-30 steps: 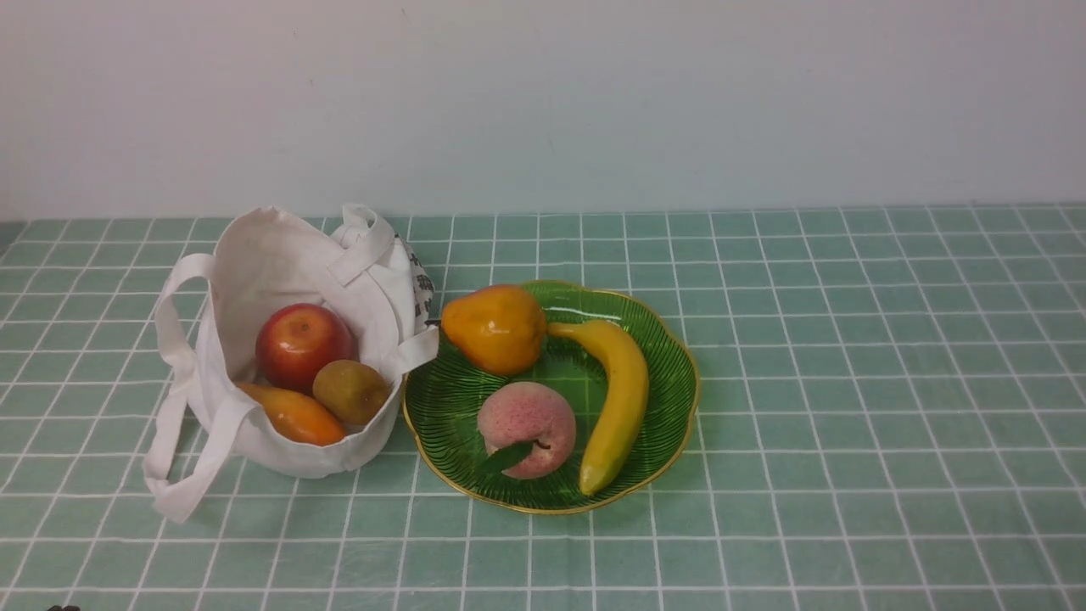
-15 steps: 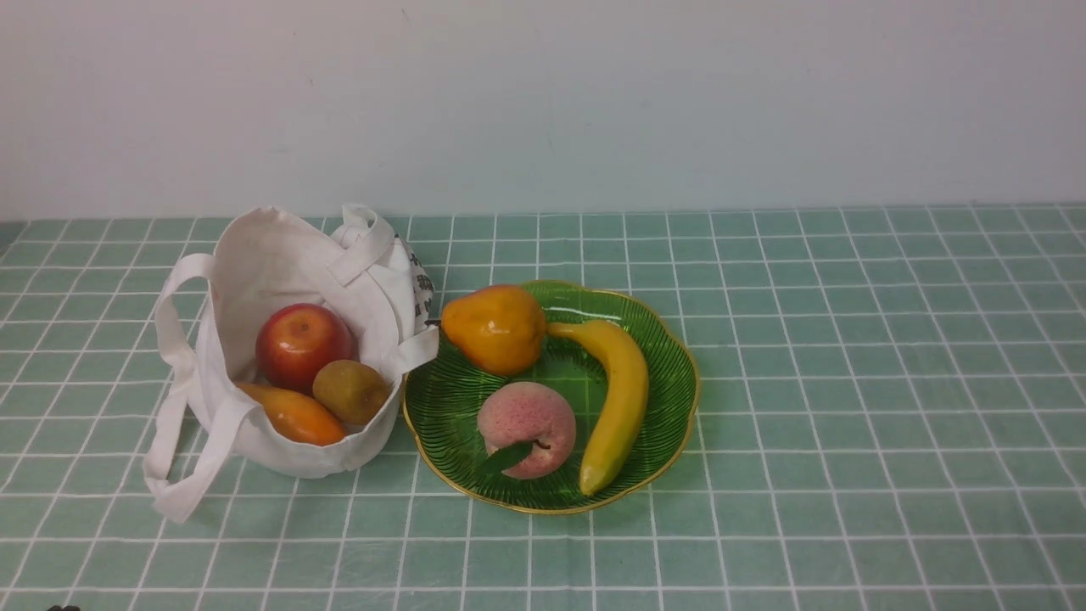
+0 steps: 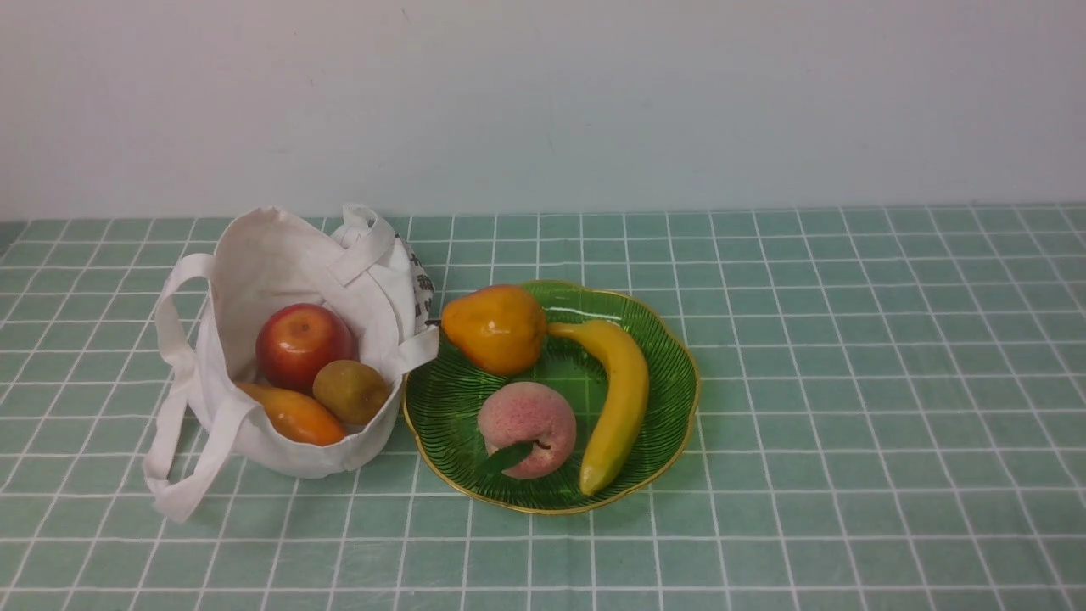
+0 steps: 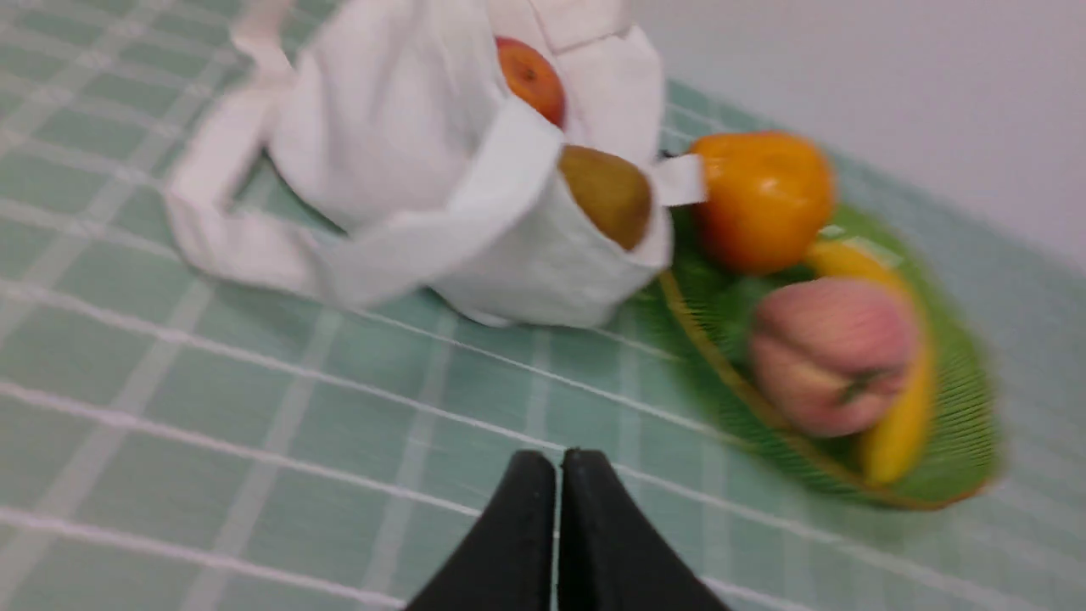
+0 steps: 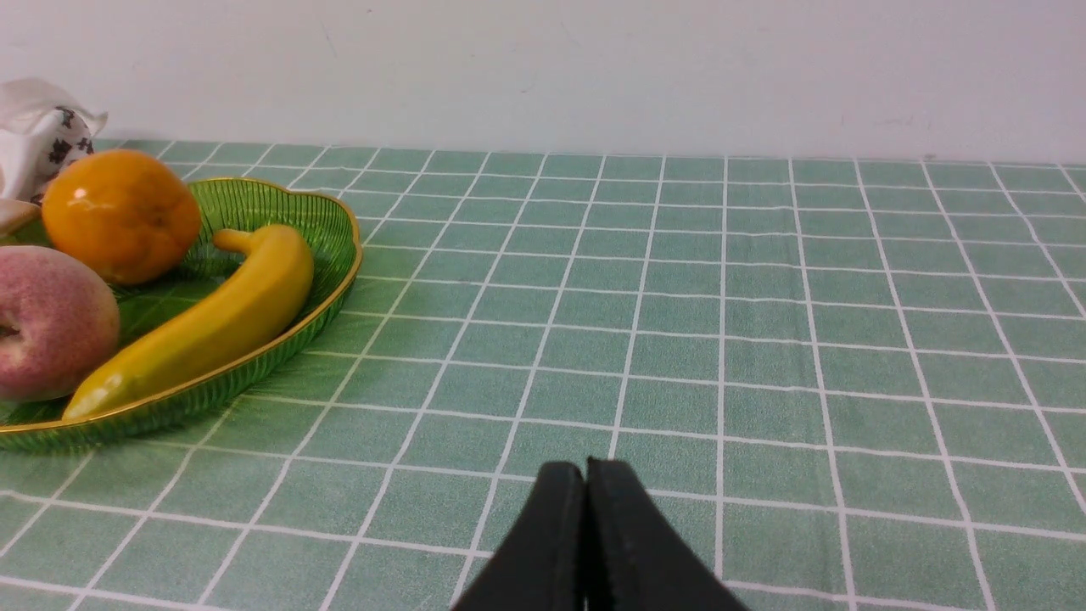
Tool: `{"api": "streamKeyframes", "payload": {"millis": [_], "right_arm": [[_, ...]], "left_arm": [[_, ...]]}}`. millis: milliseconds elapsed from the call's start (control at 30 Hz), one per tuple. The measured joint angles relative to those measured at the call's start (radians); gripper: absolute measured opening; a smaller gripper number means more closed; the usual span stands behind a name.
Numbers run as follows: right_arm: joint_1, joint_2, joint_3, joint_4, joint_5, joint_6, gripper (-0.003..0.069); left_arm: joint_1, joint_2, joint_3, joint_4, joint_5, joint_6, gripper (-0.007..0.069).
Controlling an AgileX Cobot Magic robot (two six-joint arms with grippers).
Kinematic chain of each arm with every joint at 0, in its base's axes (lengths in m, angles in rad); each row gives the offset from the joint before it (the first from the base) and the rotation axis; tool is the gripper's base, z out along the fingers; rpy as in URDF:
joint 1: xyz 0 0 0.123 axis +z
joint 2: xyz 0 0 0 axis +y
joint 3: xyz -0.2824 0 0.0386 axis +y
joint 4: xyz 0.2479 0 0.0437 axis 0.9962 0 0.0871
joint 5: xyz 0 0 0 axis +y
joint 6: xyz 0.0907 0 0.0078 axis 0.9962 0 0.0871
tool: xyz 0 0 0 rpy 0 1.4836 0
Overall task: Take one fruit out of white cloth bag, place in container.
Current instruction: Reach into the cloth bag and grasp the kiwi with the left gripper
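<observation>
There is one each of bag (image 3: pixel 280 255), plate (image 3: pixel 672 373), apple (image 3: pixel 301 344), kiwi (image 3: pixel 350 390), orange fruit (image 3: pixel 297 416), pear (image 3: pixel 495 329), peach (image 3: pixel 526 428) and banana (image 3: pixel 619 399).

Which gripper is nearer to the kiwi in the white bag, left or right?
Left. The left gripper points at the white bag, the kiwi just ahead. The right gripper is past the green plate, which lies between it and the kiwi.
</observation>
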Motion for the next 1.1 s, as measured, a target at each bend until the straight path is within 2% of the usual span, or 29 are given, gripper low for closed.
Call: {"api": "streamKeyframes", "payload": {"millis": [133, 267, 533, 633, 800, 900, 1000, 1033, 1100], "right_arm": [[0.000, 0.000, 0.000, 0.000, 0.000, 0.000, -0.0015], [0.000, 0.000, 0.000, 0.000, 0.000, 0.000, -0.0015], [0.000, 0.000, 0.000, 0.000, 0.000, 0.000, -0.0015], [0.000, 0.000, 0.000, 0.000, 0.000, 0.000, -0.0015], [0.000, 0.000, 0.000, 0.000, 0.000, 0.000, -0.0015], [0.000, 0.000, 0.000, 0.000, 0.000, 0.000, -0.0015], [0.000, 0.000, 0.000, 0.000, 0.000, 0.000, -0.0015], [0.000, 0.000, 0.000, 0.000, 0.000, 0.000, -0.0015], [0.000, 0.000, 0.000, 0.000, 0.000, 0.000, -0.0015]], "left_arm": [[0.000, 0.000, 0.000, -0.396, 0.002, -0.144, -0.0008], [0.000, 0.000, 0.000, -0.581, -0.005, -0.165, -0.0008], [0.000, 0.000, 0.000, -0.631, -0.006, -0.165, -0.0008], [0.000, 0.000, -0.002, -0.677, 0.049, -0.127, -0.0008], [0.000, 0.021, -0.112, -0.692, 0.160, 0.027, -0.0008], [0.000, 0.144, -0.248, -0.626, 0.246, 0.115, -0.0008], [0.000, 0.297, -0.366, -0.500, 0.380, 0.172, -0.0008], [0.000, 0.411, -0.449, -0.379, 0.482, 0.207, -0.0008], [0.000, 0.541, -0.546, -0.266, 0.585, 0.243, -0.0008]]}}
